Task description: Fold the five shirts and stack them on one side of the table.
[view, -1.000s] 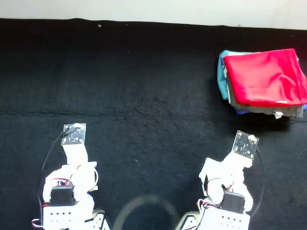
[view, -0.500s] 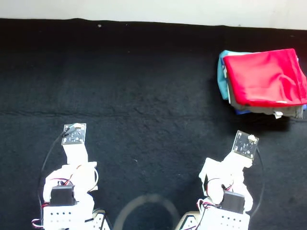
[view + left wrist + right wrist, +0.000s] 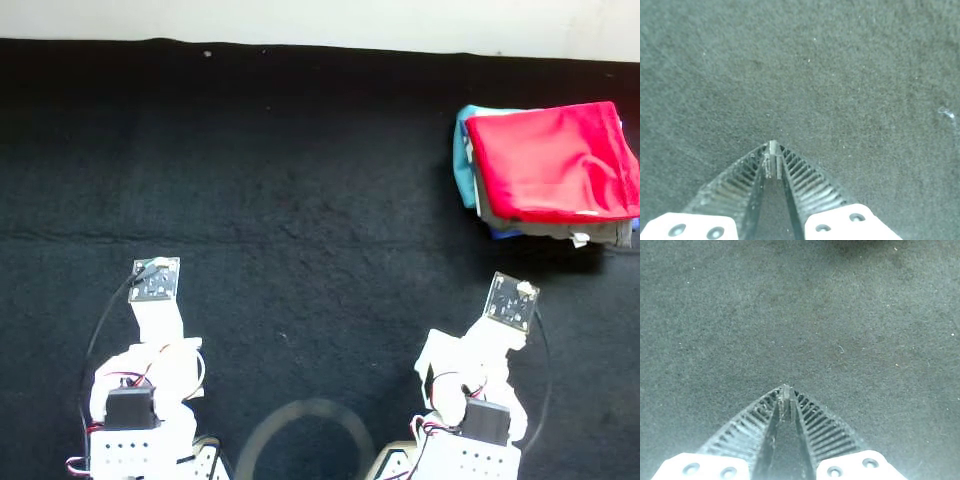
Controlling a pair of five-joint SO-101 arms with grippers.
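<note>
Shirt stack | far right | well apart from both closed jaws

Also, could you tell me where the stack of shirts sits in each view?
High view: stack of shirts at the table's far right, red shirt on top.
Left wrist view: left gripper, shut, over black cloth.
Right wrist view: right gripper, shut, over black cloth.
Shared landmark: the black cloth.

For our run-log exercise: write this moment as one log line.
shirt stack: far right, red shirt on top | left tool: shut, empty | right tool: shut, empty
</note>
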